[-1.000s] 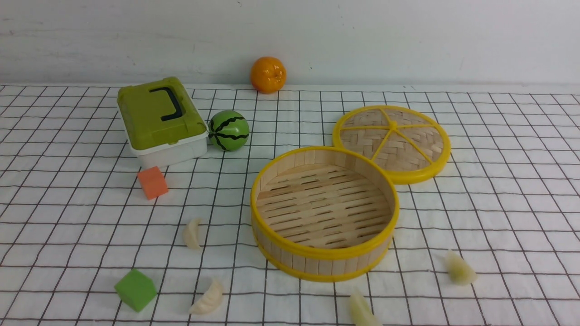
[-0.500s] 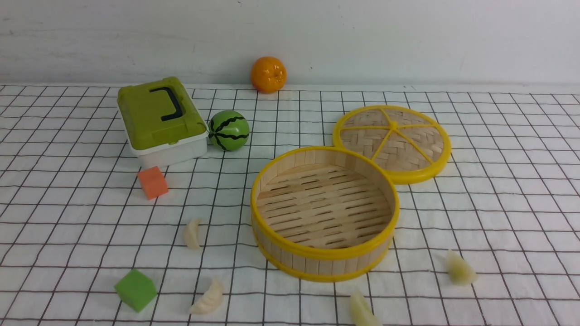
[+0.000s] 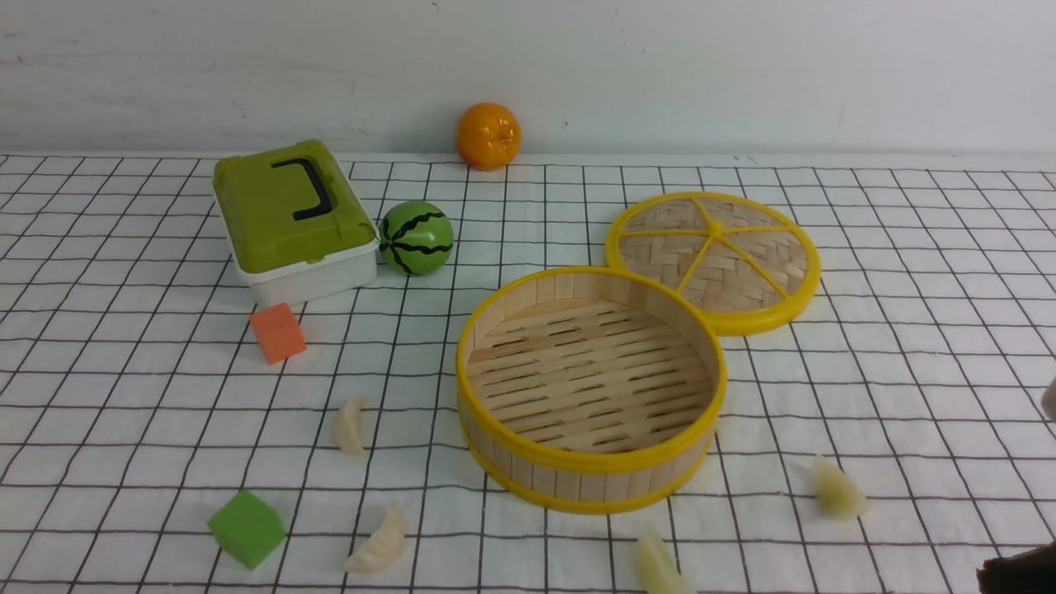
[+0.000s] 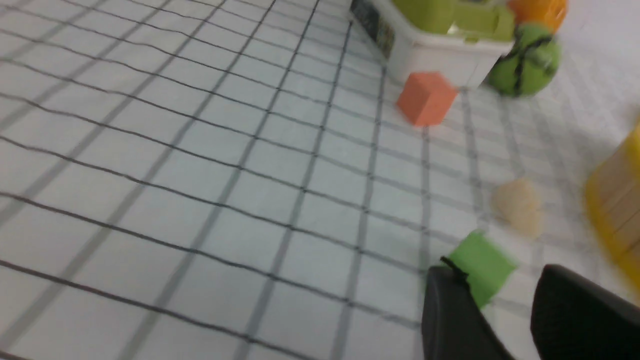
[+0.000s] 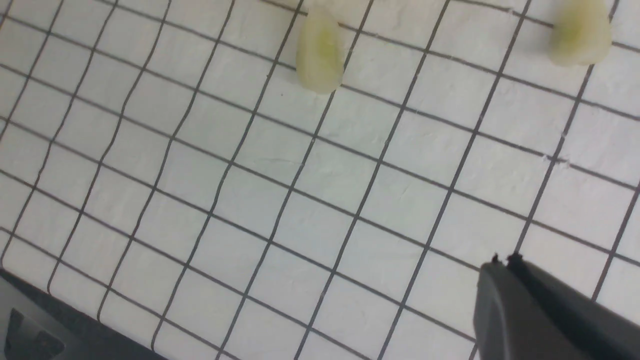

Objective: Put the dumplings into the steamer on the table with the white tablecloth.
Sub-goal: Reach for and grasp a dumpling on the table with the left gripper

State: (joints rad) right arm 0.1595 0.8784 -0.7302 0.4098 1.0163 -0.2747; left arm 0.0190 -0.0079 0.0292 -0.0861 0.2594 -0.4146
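The steamer (image 3: pixel 528 474), a round bamboo basket with yellow rims, stands empty mid-table on the white tablecloth (image 3: pixel 907 346). Four cream dumplings lie around it: two to its left (image 3: pixel 351 426) (image 3: pixel 379 544), one at its front (image 3: pixel 660 565), one to its right (image 3: pixel 837 491). My left gripper (image 4: pixel 500 280) is open and empty, low over the cloth near the green cube (image 4: pixel 482 262), with a dumpling (image 4: pixel 517 205) beyond. My right gripper (image 5: pixel 504 261) is shut and empty above the cloth, apart from two dumplings (image 5: pixel 320 50) (image 5: pixel 580 30). A dark part of the right arm (image 3: pixel 1019 569) shows at the front view's lower right corner.
The woven lid (image 3: pixel 714 260) lies behind the steamer on its right. A green-lidded box (image 3: pixel 293 219), a toy watermelon (image 3: pixel 417 238) and an orange (image 3: pixel 488 136) sit at the back left. An orange cube (image 3: pixel 278 332) and the green cube (image 3: pixel 247 528) lie left. The table's edge (image 5: pixel 30 330) shows.
The right arm has come into the front view at the lower right corner. The steamer, dumplings and other objects have not moved.
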